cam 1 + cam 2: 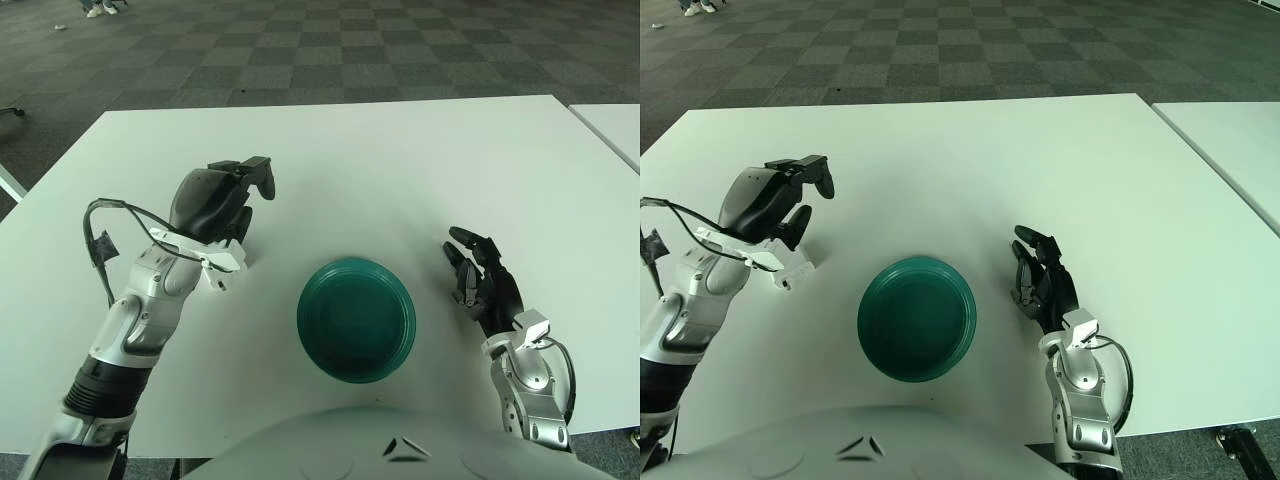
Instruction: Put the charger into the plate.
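The dark green plate (355, 320) sits on the white table (400, 160) close to the front edge, with nothing in it. My left hand (248, 203) is raised above the table to the plate's upper left, its black back turned toward me. I cannot make out the charger in either view; the space under that hand's palm is hidden. My right hand (472, 266) shows to the right of the plate, its black fingers spread and holding nothing.
A second white table (615, 125) stands at the far right edge. A black cable (110, 225) loops off my left forearm. Grey checked carpet lies beyond the table's far edge.
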Tool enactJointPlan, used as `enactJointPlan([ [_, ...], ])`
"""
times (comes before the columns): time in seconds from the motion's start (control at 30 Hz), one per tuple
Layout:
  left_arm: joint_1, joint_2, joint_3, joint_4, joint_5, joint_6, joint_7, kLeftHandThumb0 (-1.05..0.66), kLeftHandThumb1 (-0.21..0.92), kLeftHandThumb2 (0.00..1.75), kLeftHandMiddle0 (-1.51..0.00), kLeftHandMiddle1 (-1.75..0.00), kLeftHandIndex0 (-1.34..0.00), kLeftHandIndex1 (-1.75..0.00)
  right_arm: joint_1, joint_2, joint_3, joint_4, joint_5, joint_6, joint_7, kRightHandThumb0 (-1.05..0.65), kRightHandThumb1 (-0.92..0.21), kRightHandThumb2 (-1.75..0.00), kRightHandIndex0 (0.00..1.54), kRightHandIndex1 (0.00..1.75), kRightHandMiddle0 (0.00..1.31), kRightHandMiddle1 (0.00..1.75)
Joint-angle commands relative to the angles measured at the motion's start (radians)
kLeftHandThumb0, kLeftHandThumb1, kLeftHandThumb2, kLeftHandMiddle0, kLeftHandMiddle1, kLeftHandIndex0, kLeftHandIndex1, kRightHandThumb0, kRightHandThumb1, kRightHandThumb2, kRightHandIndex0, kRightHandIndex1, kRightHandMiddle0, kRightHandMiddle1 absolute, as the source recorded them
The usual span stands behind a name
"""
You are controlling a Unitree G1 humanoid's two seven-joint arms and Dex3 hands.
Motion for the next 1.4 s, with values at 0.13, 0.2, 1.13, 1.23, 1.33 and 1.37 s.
enactJointPlan([
  [0.13, 0.020, 0.006, 0.026, -0.076, 0.001, 0.020, -0.073, 0.00, -0.03, 1.72, -0.85, -1.75, -0.66, -1.75, 0.028, 0.000, 0.008, 0.050, -0.005, 0.040, 0.006, -0.77, -0.92, -0.79, 0.36, 0.07, 0.00, 0.87],
  [0.2, 0.020, 0.004, 0.028, -0.084, 0.007, 0.025, -0.082, 0.00, -0.03, 1.72, -0.85, -1.75, -0.66, -1.75, 0.028, 0.000, 0.007, 0.051, -0.002, 0.039, 0.007, -0.77, -0.92, -0.79, 0.36, 0.07, 0.00, 0.86],
  [1.13, 0.195, 0.081, 0.062, -0.139, 0.109, 0.186, -0.325, -1.04, 0.92, 0.57, -0.05, -0.16, 0.00, -0.62, 0.034, -0.004, 0.002, 0.050, 0.001, 0.036, 0.007, -0.77, -0.92, -0.79, 0.34, 0.06, 0.00, 0.86],
  [1.23, 0.229, 0.065, 0.053, -0.118, 0.153, 0.199, -0.296, -1.05, 0.92, 0.57, -0.02, -0.06, 0.00, -0.41, 0.032, -0.006, -0.001, 0.053, 0.000, 0.035, 0.008, -0.77, -0.92, -0.79, 0.33, 0.06, 0.00, 0.83],
  [1.33, 0.248, 0.046, 0.051, -0.116, 0.188, 0.229, -0.294, -1.05, 0.92, 0.56, 0.00, -0.02, 0.00, -0.26, 0.032, -0.008, -0.002, 0.049, -0.006, 0.037, 0.006, -0.77, -0.92, -0.79, 0.33, 0.05, 0.00, 0.80],
  [1.37, 0.250, 0.041, 0.049, -0.118, 0.197, 0.238, -0.297, -1.05, 0.92, 0.55, 0.00, -0.01, 0.00, -0.22, 0.031, -0.009, -0.002, 0.048, -0.008, 0.038, 0.005, -0.77, -0.92, -0.79, 0.33, 0.05, 0.00, 0.80],
])
